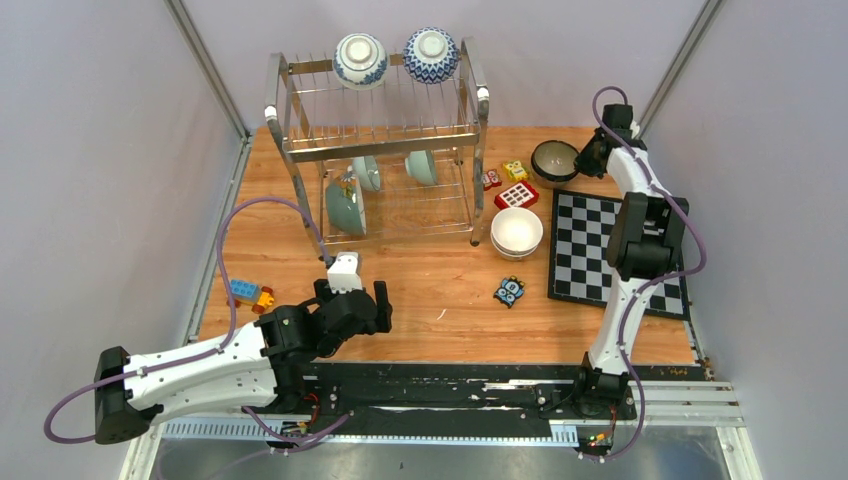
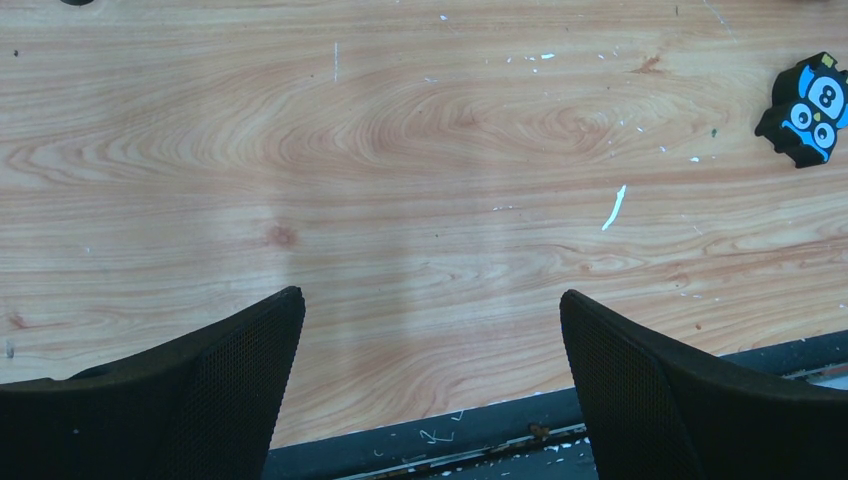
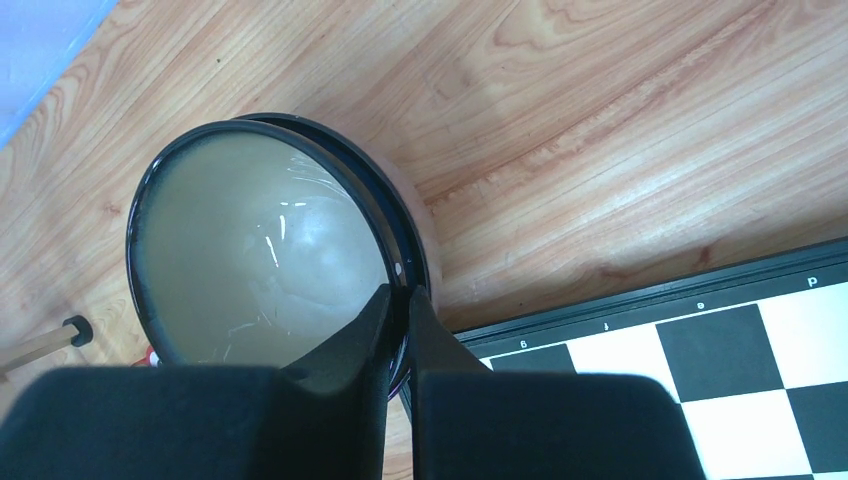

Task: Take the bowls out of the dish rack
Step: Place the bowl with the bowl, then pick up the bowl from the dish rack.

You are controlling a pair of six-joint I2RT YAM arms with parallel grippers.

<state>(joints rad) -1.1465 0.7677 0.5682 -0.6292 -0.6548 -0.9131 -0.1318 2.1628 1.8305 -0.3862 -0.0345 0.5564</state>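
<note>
Right wrist cam: near side of the dark bowl [image 3: 250,250] sits hidden behind the right gripper [image 3: 400,295] fingers [image 3: 350,345]; its rim vanishes between them. Just ahead of the fingertips there's a second dark rim [image 3: 405,230], own bowl or not, can't tell. Beside the fingers the chessboard [image 3: 720,350] is clipped right and bottom. On the other side a stick-like thing [image 3: 45,342] is clipped and unidentifiable.
Left wrist cam: left gripper [image 2: 430,291] fingers [image 2: 200,380] cut by bottom edge; ahead of them the owl block [image 2: 812,105] is clipped.
Top cam: right fingertips visible at the dark bowl's rim.
</note>
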